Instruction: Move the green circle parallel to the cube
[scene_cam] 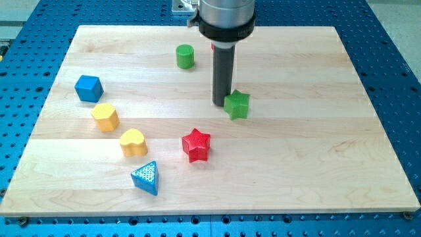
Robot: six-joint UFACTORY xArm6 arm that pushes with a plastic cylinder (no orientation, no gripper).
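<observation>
The blue plastic cube (88, 87) is sitting at the view's left. The green plastic cylinder (185, 56) is standing near the top, well apart. My tip (221, 103), having no claw, is touching the green plastic star (237, 105); I should be circling above the cylinder, pushing downward.

Single camera view, set above and in front of the wooden board (342, 164), looking down at a slant toward its far edge; all four board edges fall within the frame, with blue perforated table (395, 39) showing around them; the arm's rod enters from the view's top, above the board's far edge, its upper housing cropped; moderate distance; no second view to compare.
</observation>
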